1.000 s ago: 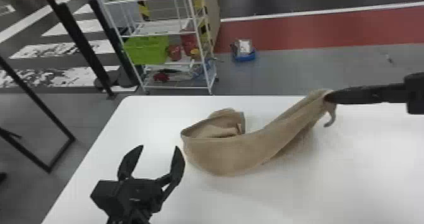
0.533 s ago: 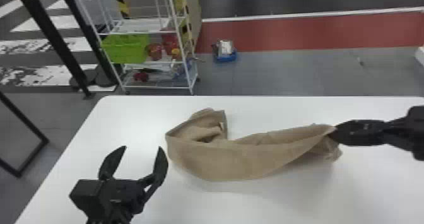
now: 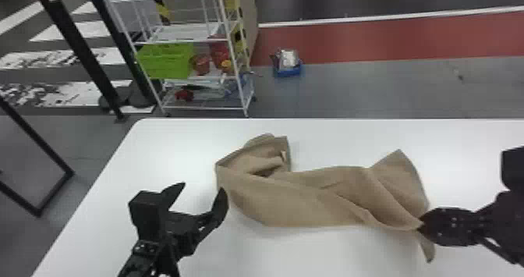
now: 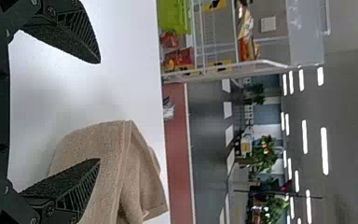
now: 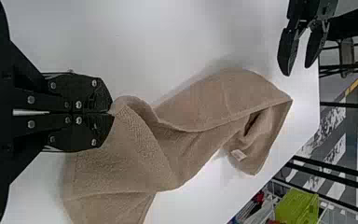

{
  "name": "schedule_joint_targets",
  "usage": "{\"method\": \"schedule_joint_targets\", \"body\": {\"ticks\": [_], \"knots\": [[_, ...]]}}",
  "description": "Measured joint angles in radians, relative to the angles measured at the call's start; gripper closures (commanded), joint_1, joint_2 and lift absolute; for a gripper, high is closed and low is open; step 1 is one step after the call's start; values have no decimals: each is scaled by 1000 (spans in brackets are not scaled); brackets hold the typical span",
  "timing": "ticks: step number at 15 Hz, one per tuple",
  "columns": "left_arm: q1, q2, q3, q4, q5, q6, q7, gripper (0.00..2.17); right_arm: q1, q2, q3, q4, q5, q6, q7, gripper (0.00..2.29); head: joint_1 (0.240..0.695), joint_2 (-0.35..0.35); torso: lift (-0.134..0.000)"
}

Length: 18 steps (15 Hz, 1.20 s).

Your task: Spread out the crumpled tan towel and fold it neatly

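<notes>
The tan towel (image 3: 312,198) lies crumpled in a long twisted band across the white table, its left end folded over itself. My left gripper (image 3: 202,188) stands open beside that left end. In the left wrist view the open left gripper (image 4: 98,112) has one finger overlapping the towel (image 4: 116,158). At the towel's right front edge, my right gripper (image 3: 421,223) is shut on the fabric, a small corner hanging below the tips. The right wrist view has the right gripper (image 5: 112,112) pinching the towel (image 5: 191,126), whose pale tag is near the far end.
The white table (image 3: 187,139) has its far and left edges in view. Behind it stand a white wire shelf (image 3: 187,42) with a green basket (image 3: 165,59) and, on the floor, a blue container (image 3: 287,69). Black frames stand at the left.
The right gripper has come nearer the table's front with the held towel edge, and the towel's right part has spread into a raised peak behind it. The head view has shifted slightly.
</notes>
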<state>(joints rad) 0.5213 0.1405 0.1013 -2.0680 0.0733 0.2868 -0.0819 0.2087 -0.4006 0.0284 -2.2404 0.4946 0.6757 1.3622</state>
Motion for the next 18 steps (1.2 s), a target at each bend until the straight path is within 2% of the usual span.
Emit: {"method": "schedule_joint_targets", "body": {"ticks": [2,7,13,18], "knots": [[-39,3,-1,-32,-10,135,-48,147,17,-3,-39,1,-7,-6,0,1295,695,119,-122],[-107,1,15,-98,5,265,-40,167,19,4,-41,7,6,6,0,1295,695,113,-122],[-283,5,-36,-136,6,685,-73,194,18,13,-1,13,53,32,0,1295,695,87,-122],[-383,6,-65,-167,3,823,-58,194,24,15,7,13,65,58,0,1295,695,68,-122]]}}
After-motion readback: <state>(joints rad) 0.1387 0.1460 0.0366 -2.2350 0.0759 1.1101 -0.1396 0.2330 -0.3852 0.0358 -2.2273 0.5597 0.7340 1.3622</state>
